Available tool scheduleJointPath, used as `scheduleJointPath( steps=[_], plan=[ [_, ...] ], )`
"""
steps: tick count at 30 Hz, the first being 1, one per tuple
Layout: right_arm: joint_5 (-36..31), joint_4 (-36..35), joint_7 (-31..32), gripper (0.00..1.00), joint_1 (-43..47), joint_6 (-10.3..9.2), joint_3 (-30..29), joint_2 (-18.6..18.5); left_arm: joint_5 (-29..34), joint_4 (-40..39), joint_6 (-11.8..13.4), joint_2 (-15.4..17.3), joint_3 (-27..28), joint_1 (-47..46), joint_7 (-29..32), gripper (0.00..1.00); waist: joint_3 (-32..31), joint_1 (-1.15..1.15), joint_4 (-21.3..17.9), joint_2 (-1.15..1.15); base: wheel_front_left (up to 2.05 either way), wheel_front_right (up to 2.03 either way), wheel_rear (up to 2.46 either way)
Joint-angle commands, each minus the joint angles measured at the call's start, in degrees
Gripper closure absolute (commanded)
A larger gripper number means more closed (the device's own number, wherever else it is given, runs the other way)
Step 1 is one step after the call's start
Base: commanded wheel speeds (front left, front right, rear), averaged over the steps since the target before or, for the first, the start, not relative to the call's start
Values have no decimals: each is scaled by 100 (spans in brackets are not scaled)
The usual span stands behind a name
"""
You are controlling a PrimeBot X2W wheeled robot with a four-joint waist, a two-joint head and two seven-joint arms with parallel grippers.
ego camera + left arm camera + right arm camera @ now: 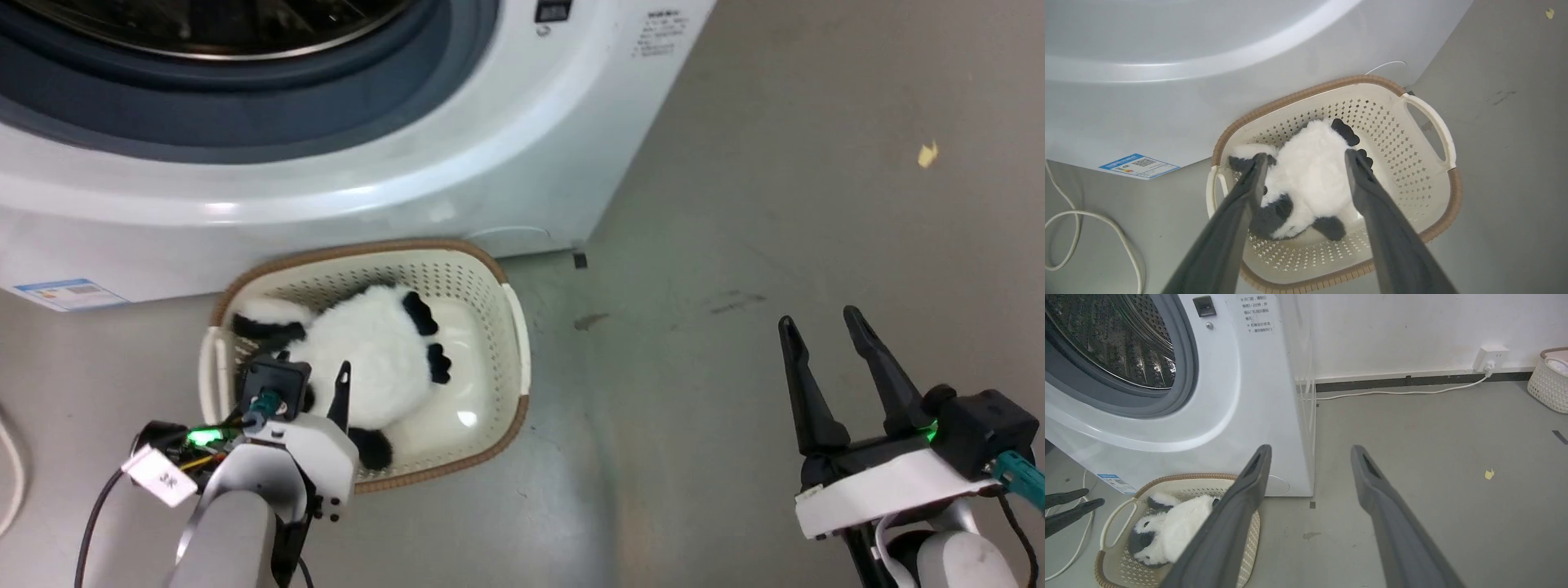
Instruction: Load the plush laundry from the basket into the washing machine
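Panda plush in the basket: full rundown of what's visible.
The plush laundry is a fluffy white panda toy with black ears, eye patch and limbs. It lies slumped inside the basket, head toward the left-hand handle, resting on the smooth bottom, in front of the washing machine. The open left gripper hangs over it; contact can't be told.

Plush laundry, centre of left wrist frame: white fur, black ears, limbs, eye patch. Basket: cream, grid of small perforations, brown ribbed rim, white handles. Washing machine, top of head frame: white body, grey door seal, steel drum dotted with holes. Blue-white sticker. Floor grey, 1 yellow scrap, maybe paper. Left gripper and right gripper: dark grey fingers, white housings, green lights.
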Motion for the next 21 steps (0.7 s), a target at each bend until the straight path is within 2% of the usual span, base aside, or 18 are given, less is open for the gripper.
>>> scheduleJointPath(
  steps=[1, 6, 14, 21],
  plan=[
    [84, -36, -63, 0, -132, -3, 20, -3, -24, 163, -17, 60, -36, -212, 38, 0, 175, 0, -134, 0, 0, 0, 0],
    [215, -44, -123, 0, -201, -3, 59, -3, -22, 529, -55, 186, -119, -474, 205, 0, 436, 0, -287, 0, 0, 0, 0],
    [457, -56, -219, 0, -354, -3, 110, -4, 67, 1052, -137, 571, -317, -907, 573, 0, 915, 0, -533, 0, 0, 0, 0],
    [653, -61, -303, 0, -440, -4, 134, -4, 148, 1410, -227, 723, -596, -1445, 860, 0, 1309, 0, -658, 0, 0, 0, 0]
  ],
)
